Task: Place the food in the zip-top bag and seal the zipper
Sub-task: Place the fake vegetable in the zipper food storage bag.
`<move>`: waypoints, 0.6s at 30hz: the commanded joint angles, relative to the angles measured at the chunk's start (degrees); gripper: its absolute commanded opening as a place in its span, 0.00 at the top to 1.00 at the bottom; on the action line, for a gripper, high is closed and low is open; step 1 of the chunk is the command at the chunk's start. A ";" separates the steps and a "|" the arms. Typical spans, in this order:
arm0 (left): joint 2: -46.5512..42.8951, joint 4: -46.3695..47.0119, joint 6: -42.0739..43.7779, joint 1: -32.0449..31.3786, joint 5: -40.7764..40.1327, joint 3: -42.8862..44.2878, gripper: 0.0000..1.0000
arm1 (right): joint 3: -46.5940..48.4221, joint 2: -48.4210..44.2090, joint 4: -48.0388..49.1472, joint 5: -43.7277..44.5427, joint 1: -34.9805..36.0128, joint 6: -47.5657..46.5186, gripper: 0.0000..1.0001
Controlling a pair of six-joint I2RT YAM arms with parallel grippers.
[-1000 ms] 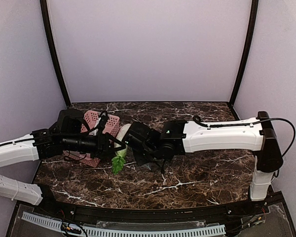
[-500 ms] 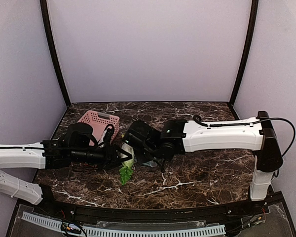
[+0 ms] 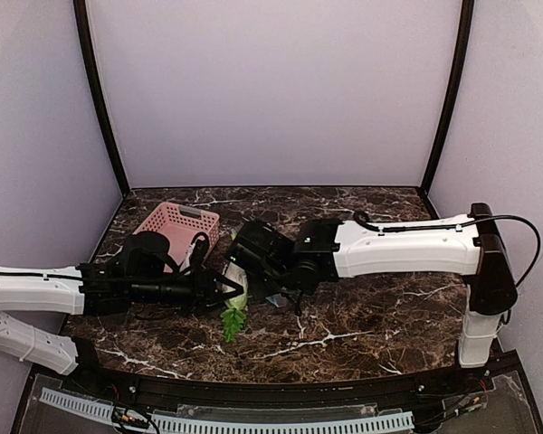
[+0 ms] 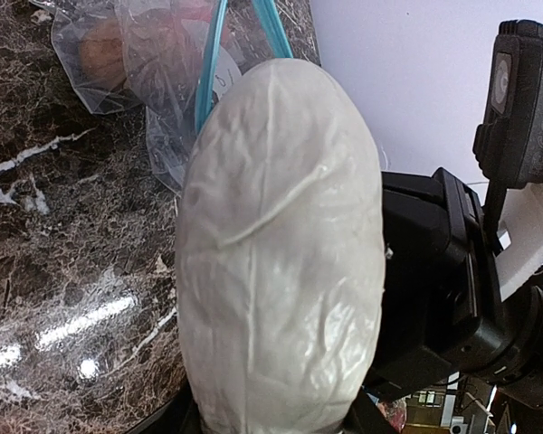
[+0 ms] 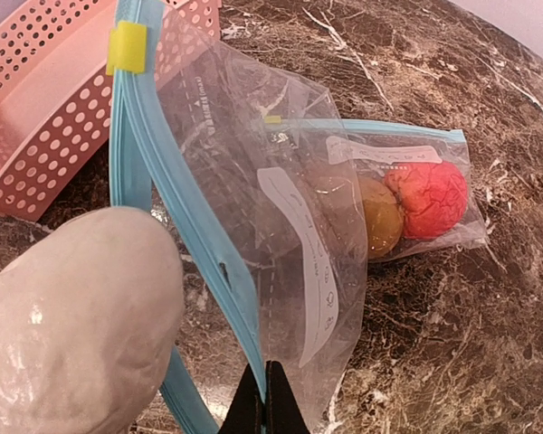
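My left gripper (image 3: 224,287) is shut on the whitish oblong piece (image 4: 281,253), whose green leafy sprig (image 3: 233,321) hangs below it in the top view. The piece's tip is at the mouth of the clear zip-top bag (image 5: 290,235). My right gripper (image 5: 264,398) is shut on the bag's blue zipper edge (image 5: 185,212) and holds the mouth up and open. The brown-orange bun (image 5: 380,217) and the red-pink ball (image 5: 433,199) lie in a second clear zip-top bag on the table, behind the held one. The whitish piece also shows at the lower left of the right wrist view (image 5: 72,325).
A pink plastic basket (image 3: 174,223) stands on the dark marble table (image 3: 371,316) behind the left arm; it also shows in the right wrist view (image 5: 45,117). The purple back wall and side walls close the space.
My left arm has swung forward and right from the basket, carrying the whitish piece with its sprig to the bag's mouth. The right gripper has kept the bag's edge held.
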 commanded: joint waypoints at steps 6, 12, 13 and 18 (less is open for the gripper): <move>1.10 3.25 -1.67 -1.34 -0.66 -2.82 0.75 | -1.07 0.68 -0.36 0.80 -0.55 1.03 1.00; 0.53 4.45 -2.65 -1.52 -1.36 -4.88 0.75 | -1.32 0.57 -0.47 0.53 -0.67 1.47 1.00; 0.74 4.60 -2.52 -1.51 -1.17 -4.88 0.75 | -1.32 0.47 -0.35 0.57 -0.57 1.35 1.00; 1.64 6.23 -2.86 -1.55 -1.70 -5.56 0.75 | -3.04 -0.69 2.29 0.66 -0.18 -0.85 1.00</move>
